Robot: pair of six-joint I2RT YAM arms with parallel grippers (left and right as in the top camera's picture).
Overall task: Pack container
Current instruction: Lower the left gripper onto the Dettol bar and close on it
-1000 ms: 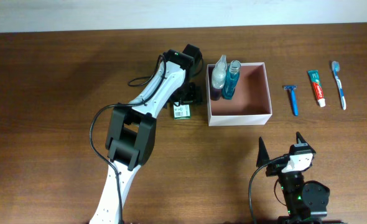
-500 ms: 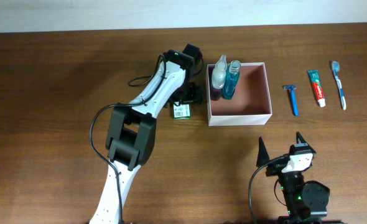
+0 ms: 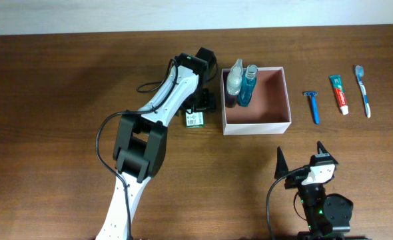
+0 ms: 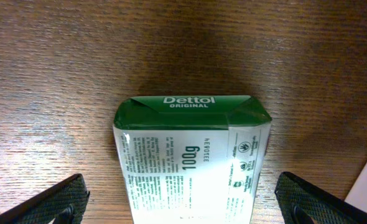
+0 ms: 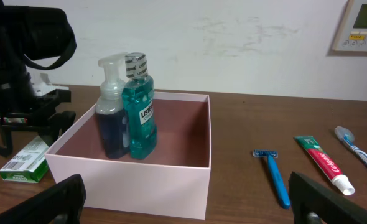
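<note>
Two bottles, a clear foam-pump bottle of dark liquid [image 3: 233, 83] and a teal mouthwash bottle [image 3: 248, 85], are pictured upright and touching in the far-left corner of the square white-walled container with a pinkish-brown inside [image 3: 256, 127]. The container is set on the brown wooden desk [image 3: 63, 100], right of centre.

Just beside its left wall, a green-and-white cardboard soap box [image 3: 194, 119] is seen lying flat on the desk. The left tool [image 3: 200, 105] is lowered over it, with fingers [image 4: 53, 199] spread wide on either side and clear of the carton. Nothing is gripped.

Against the overhead views taken a second and half a second earlier, no shift can be made out: arm, soap box and bottles are found in the same places. The hold is judged to come ahead of a close on the soap.

Packing is reckoned less than half done. A blue razor [image 3: 312, 107], a red, white and green toothpaste tube [image 3: 340, 93] and a blue toothbrush [image 3: 363, 90] are laid out to the container's right. The right tool [image 3: 300, 160] is parked near the desk's front edge, spread and empty.
</note>
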